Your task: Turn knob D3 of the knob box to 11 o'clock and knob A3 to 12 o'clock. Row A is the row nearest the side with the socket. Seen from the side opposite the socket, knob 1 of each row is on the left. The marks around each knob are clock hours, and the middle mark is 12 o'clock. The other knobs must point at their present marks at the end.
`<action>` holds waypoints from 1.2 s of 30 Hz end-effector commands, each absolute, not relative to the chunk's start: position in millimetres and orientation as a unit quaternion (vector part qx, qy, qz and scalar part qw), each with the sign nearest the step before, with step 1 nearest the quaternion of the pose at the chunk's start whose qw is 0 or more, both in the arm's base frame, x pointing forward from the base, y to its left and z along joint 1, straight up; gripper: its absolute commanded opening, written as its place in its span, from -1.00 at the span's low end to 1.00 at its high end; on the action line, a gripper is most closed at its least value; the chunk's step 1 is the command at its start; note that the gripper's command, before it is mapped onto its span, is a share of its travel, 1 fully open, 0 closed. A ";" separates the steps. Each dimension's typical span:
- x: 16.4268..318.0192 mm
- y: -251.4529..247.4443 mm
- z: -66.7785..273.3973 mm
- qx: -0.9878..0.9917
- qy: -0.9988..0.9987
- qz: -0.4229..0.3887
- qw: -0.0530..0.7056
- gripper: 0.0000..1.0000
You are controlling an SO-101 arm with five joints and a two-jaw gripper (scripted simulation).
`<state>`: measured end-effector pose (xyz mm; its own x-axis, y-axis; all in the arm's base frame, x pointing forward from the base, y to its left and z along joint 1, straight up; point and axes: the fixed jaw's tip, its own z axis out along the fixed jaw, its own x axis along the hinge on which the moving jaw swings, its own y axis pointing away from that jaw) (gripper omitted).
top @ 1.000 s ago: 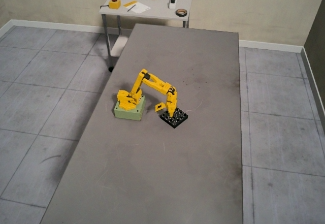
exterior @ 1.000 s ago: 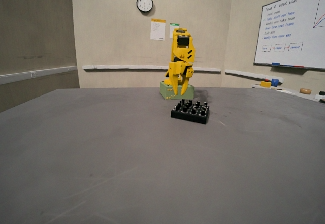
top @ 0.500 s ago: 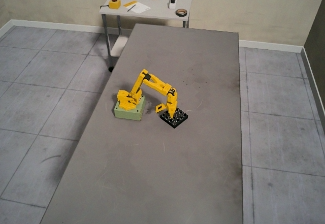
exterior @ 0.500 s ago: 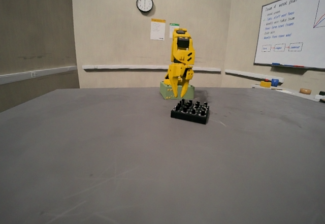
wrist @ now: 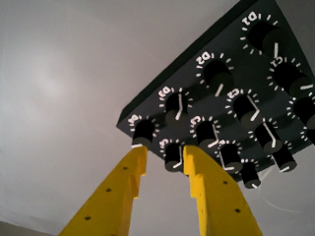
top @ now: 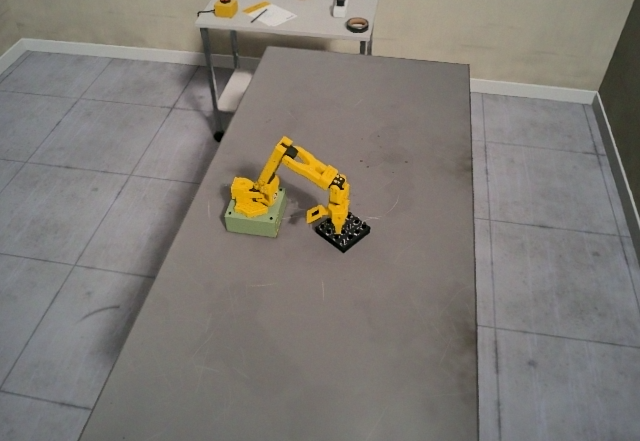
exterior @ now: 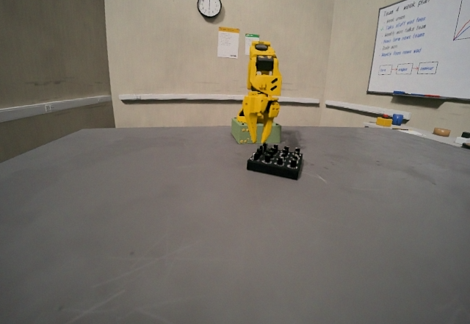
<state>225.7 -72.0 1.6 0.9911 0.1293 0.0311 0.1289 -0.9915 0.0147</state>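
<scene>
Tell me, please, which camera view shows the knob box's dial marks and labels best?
The wrist view: the knob box fills the upper right of the frame, with white pointers, tick marks and row labels visible beyond the pincer. The top view shows only a small black square, partly hidden; the exterior view shows knob silhouettes side-on.

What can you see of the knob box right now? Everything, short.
The knob box is a flat, square, matte black block lying on the grey table, just beside the arm's green base. Its top carries a grid of black round knobs with white pointer lines, each ringed by white tick marks and a label. The yellow hand hangs over one corner with a narrow gap between its fingers; contact with a knob cannot be judged.
</scene>
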 end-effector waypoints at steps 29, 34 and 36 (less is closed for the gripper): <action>217.2 -64.0 -12.2 0.997 0.074 0.001 0.000 -0.81; 217.3 -64.0 -12.1 0.997 0.074 0.001 0.000 -0.81; 217.5 -64.1 -11.6 0.997 0.074 0.001 0.000 -0.81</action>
<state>219.8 -67.4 -8.5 0.9898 0.1413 0.0162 0.1412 -0.9899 0.0082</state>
